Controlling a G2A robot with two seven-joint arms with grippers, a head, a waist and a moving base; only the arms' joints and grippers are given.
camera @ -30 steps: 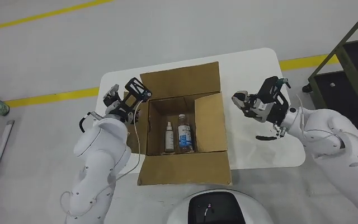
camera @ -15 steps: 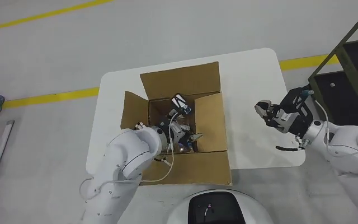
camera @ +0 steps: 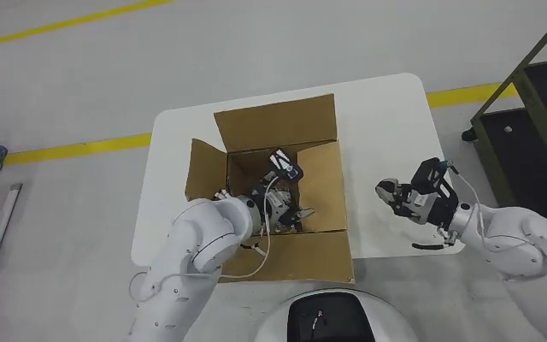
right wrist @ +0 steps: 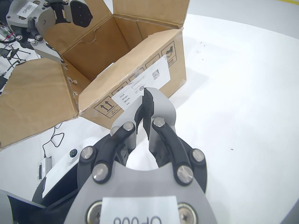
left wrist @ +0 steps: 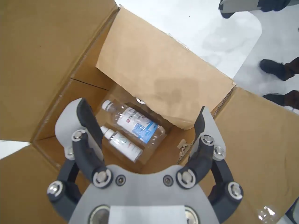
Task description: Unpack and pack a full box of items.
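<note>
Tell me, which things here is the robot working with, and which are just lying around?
In the job: cardboard box, large clear bottle and small white bottle lying inside it, open left claw above them, shut right claw.
Just there: white table, yellow floor line, dark cart.

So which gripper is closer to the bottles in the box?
Left. The left gripper hangs open above the box, directly over the bottles lying inside. The right gripper is shut, outside the box over the table.

box (camera: 282, 256) mouth: open | side flap (left wrist: 163, 78): leans inward beside 2 bottles (left wrist: 137, 123)
</note>
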